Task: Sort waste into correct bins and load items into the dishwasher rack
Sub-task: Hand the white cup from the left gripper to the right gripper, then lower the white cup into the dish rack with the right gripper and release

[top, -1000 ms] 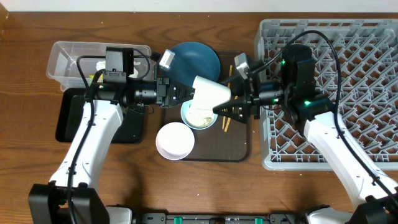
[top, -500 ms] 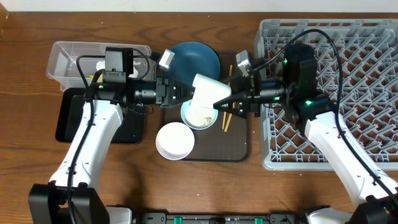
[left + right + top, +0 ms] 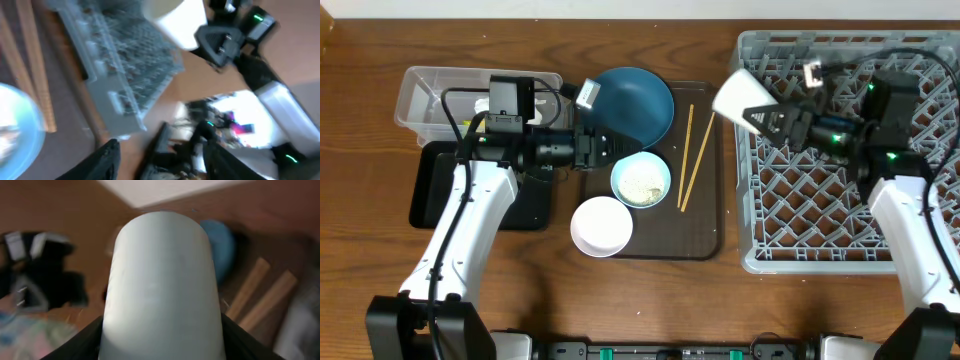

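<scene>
The right end effector (image 3: 765, 113) grips the small white cup (image 3: 738, 96) above the rim of the dishwasher rack (image 3: 750, 215). The left end effector (image 3: 607, 150) is open and empty, near the light blue bowl (image 3: 641, 180).

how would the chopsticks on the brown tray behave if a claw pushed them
The chopsticks look thin and straight, so probably stiff and light. Lying flat on the brown tray, they would likely slide or roll apart rather than move together.
</scene>
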### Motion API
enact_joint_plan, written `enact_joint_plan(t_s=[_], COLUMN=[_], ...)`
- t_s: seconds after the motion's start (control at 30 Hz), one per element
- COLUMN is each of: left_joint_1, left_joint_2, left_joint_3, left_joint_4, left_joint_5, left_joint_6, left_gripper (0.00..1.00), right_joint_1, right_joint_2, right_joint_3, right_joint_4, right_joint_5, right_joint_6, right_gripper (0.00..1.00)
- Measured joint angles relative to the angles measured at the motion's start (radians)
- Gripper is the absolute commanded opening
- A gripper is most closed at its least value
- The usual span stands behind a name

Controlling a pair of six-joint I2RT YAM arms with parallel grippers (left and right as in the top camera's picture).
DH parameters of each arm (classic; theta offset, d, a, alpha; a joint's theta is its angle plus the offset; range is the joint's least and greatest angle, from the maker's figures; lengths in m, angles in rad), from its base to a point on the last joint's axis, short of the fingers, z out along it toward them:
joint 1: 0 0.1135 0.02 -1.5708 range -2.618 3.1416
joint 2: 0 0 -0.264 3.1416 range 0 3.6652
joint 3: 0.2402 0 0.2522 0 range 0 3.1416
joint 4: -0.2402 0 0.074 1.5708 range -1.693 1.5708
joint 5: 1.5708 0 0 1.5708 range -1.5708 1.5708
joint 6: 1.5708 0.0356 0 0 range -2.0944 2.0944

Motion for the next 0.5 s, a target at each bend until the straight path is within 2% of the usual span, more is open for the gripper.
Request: enact_joint_plan(t_s=[0.1, 0.13, 0.23, 0.5], left_joint_1=[0.000, 0.000, 0.000, 0.000], left_joint_2=[0.000, 0.000, 0.000, 0.000], left_joint_3=[0.000, 0.000, 0.000, 0.000], left_joint_4=[-0.001, 0.000, -0.006, -0.038], left_joint_5=[-0.127, -0.168, -0.315, -0.605], left_joint_6=[-0.001, -0.001, 0.000, -0.001], left_gripper=[0.63, 0.67, 0.71, 0.72], right_joint_1=[-0.004, -0.005, -0.005, 0.006], right_joint_2=[-0.013, -0.017, -0.030, -0.064], right_joint_3=[0.029, 0.037, 0.142, 0.437], right_joint_4=[-0.179, -0.206, -0.385, -0.724], right_joint_5=[0.148, 0.170, 0.298, 0.625], right_joint_6=[-0.014, -0.020, -0.055, -0.098], right_gripper=[0.50, 0.50, 0.49, 0.49])
